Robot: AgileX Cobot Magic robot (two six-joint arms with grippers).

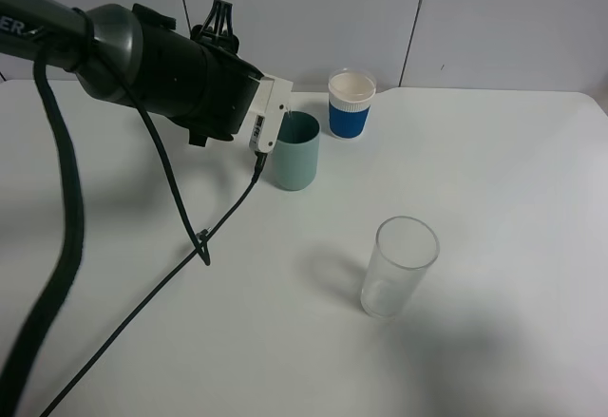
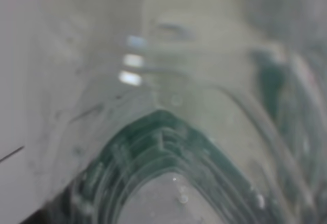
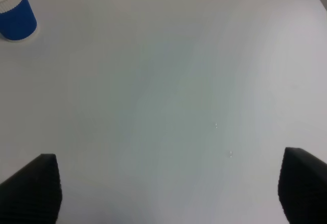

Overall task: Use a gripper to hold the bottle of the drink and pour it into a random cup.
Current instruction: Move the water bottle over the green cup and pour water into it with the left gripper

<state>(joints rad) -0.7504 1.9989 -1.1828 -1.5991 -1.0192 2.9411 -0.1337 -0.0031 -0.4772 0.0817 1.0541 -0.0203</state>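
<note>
My left gripper hangs over the table, its white camera housing right at the left rim of the teal-green cup. The cup stands upright at the back middle. In the exterior view the gripper's black body hides the bottle. The left wrist view is filled by a blurred close-up of the bottle, clear ribbed plastic with a dark green label, so the left gripper is shut on it. My right gripper shows only in its wrist view, open over bare table with nothing between its black fingertips.
A white-and-blue cup stands just right of the teal cup and also shows as the blue cup. A clear glass tumbler stands nearer the front. A black cable trails across the white table.
</note>
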